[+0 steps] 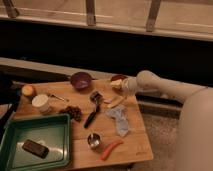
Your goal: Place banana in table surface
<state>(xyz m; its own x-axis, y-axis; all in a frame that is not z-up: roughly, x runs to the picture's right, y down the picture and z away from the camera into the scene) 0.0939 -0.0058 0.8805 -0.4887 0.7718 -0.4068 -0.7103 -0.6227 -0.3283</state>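
The pale yellow banana (115, 102) lies flat on the light wooden table surface (135, 145), near the back right edge, between the black-handled brush (93, 112) and the arm. My gripper (118, 85) hangs just above and behind the banana, apart from it, at the end of the white arm that reaches in from the right. It sits in front of a small dark red bowl (119, 78).
A purple bowl (81, 80) stands at the back. A grey-blue cloth (119, 121), a metal cup (93, 141) and a red pepper (111, 149) lie at the front right. A dark green tray (15, 132) holds a brown block (35, 148). A white cup (41, 103) and an orange fruit (28, 90) stand at the left.
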